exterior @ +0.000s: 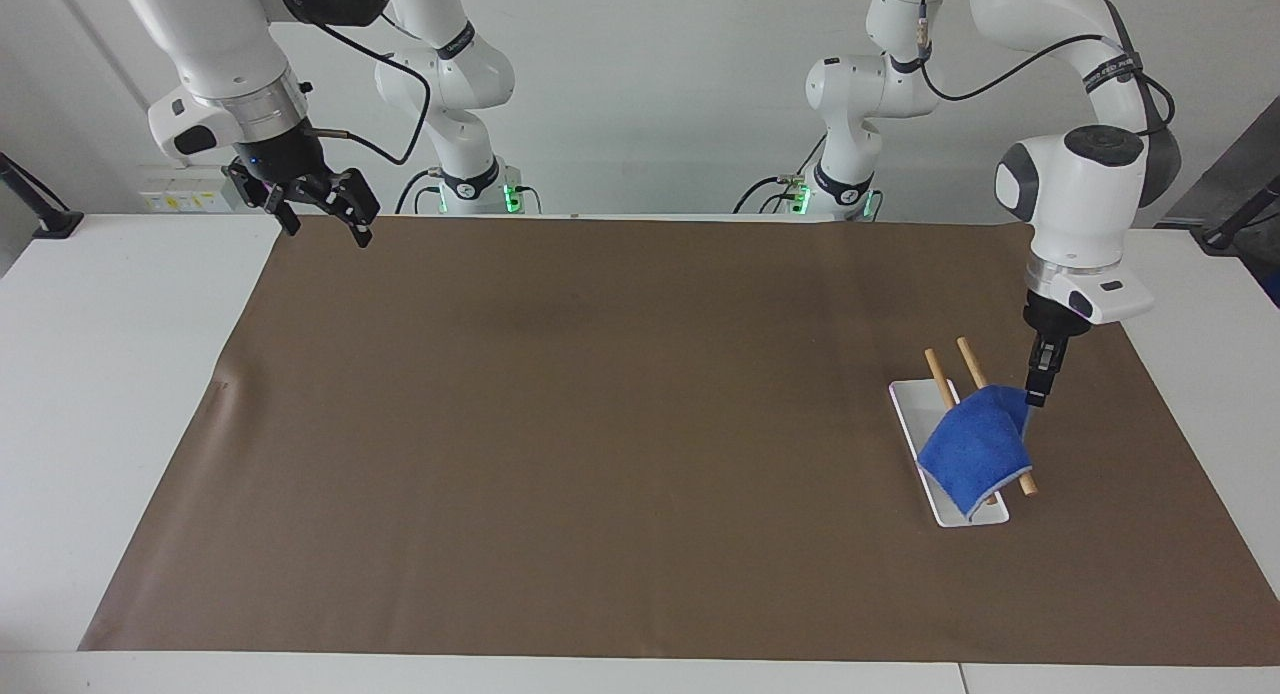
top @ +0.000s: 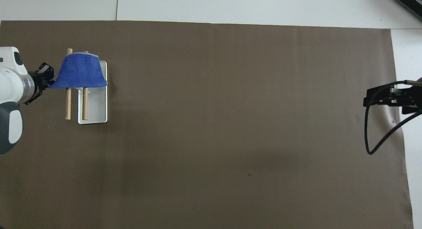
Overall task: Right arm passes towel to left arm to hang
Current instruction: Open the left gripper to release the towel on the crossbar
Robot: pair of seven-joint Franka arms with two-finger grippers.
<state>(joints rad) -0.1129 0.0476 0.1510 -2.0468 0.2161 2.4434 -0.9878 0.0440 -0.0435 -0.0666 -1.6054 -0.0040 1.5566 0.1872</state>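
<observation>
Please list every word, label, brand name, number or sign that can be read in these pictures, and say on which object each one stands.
None can be read.
Black band on the left arm: white lettering, too small to read.
Black band on a small arm at the back: white lettering, too small to read.
Towel, rack, mat: no text.

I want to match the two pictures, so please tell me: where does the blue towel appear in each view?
Facing view: the blue towel is low at the picture's right, draped over two wooden rods on a white base.
Overhead view: the same towel is at the upper left, over the farther ends of the rods.
Shared landmark: the white base under the rods, toward the left arm's end of the table.
</observation>
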